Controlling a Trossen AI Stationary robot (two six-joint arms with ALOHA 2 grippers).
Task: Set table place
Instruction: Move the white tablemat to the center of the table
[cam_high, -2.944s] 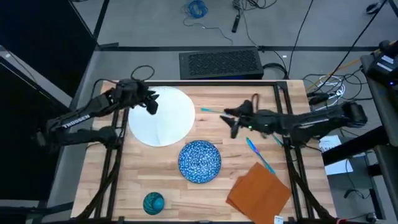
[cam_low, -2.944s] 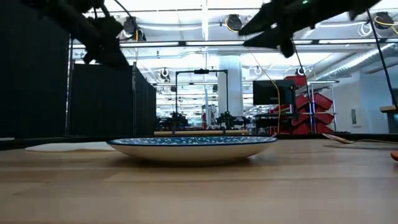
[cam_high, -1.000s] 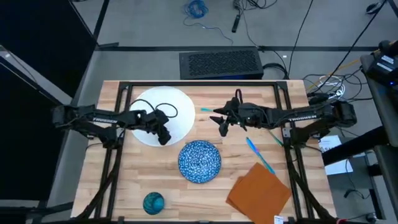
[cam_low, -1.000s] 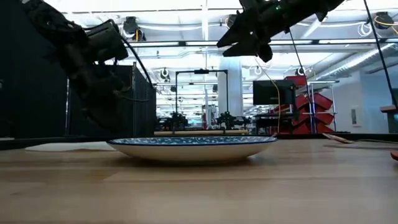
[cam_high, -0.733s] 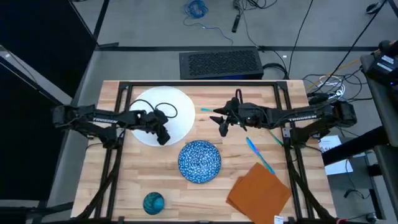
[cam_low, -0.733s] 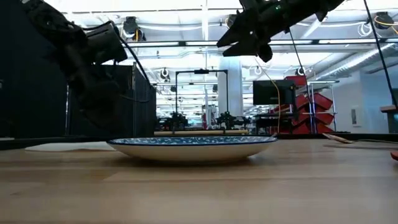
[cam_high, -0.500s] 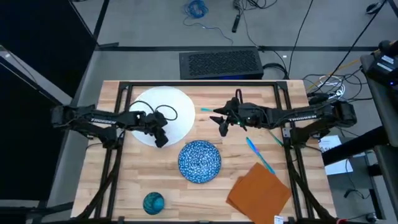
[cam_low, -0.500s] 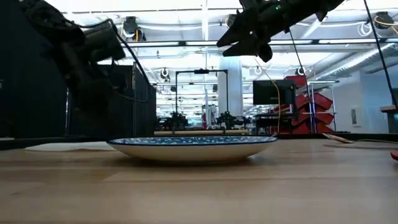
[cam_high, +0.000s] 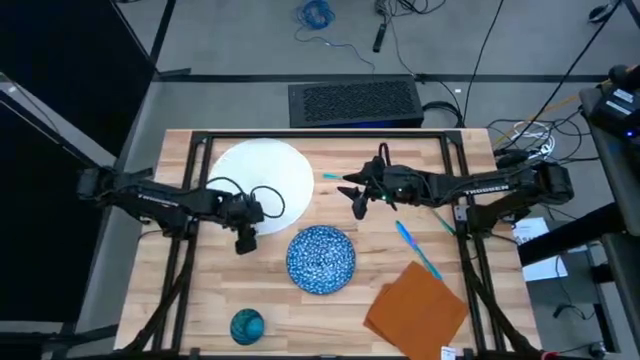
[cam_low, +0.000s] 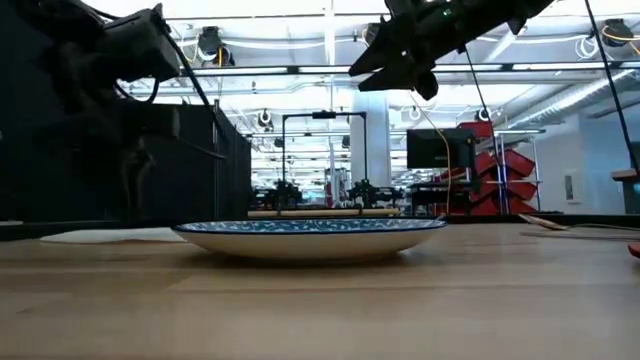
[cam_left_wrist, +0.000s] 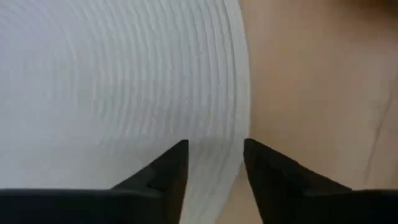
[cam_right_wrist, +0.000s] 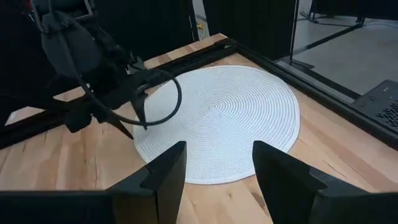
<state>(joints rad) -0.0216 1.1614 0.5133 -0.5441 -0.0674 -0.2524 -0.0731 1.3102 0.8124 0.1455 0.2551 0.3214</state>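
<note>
- Table carries the place items, spread out and not touching one another.
- White round placemat lies at the far left part of the top; its surface shows fine concentric ridges in the wrist views.
- Left gripper points down over the placemat's near edge, toward the blue speckled plate. In its own wrist view the fingers stand a narrow gap apart, straddling the placemat's rim; nothing is seen held between them.
- Whether the fingertips touch the placemat cannot be told.
- Right gripper hangs above bare wood just right of the placemat, well off the surface in the low view. Its fingers are spread wide and hold nothing; the placemat lies ahead of them.
- Plate sits at the table's middle, just near of the placemat and between the two grippers.
- Teal-blue cutlery lies right of the plate, on the near side of the right arm.
- Orange-brown napkin lies at the near right corner.
- Small teal cup stands at the near edge, left of the plate.
</note>
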